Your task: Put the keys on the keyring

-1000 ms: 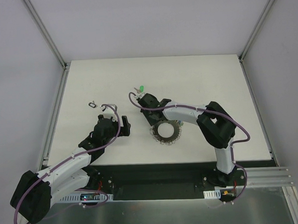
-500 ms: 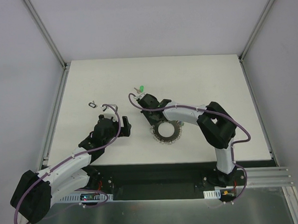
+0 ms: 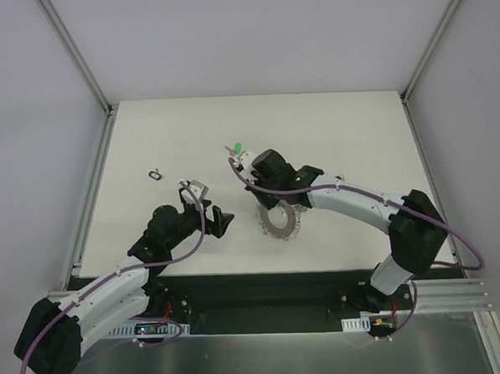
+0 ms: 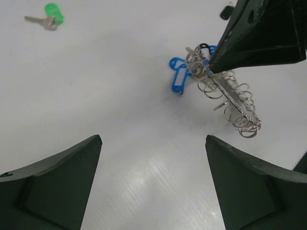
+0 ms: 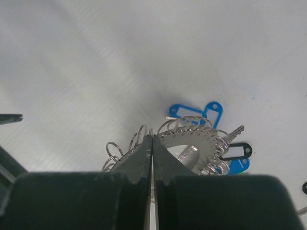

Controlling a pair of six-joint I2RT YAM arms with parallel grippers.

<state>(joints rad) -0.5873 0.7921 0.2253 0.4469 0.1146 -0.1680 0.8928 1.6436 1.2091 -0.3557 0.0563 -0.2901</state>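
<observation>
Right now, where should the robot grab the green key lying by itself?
Probably by its green plastic head, coming straight down from above. The green key lies flat on the table, apart from the rest, and its head looks wider than the thin metal blade. The open left tool is free; the right tool is shut on the keyring.

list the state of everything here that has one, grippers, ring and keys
left gripper: open, empty, over the table
right gripper: shut on the keyring
keyring: pinched at its rim, tilted
green key: flat on the table, apart from the keyring
blue keys: beside the keyring; threaded or not, cannot tell
small key with a black tag: flat on the table, alone
</observation>
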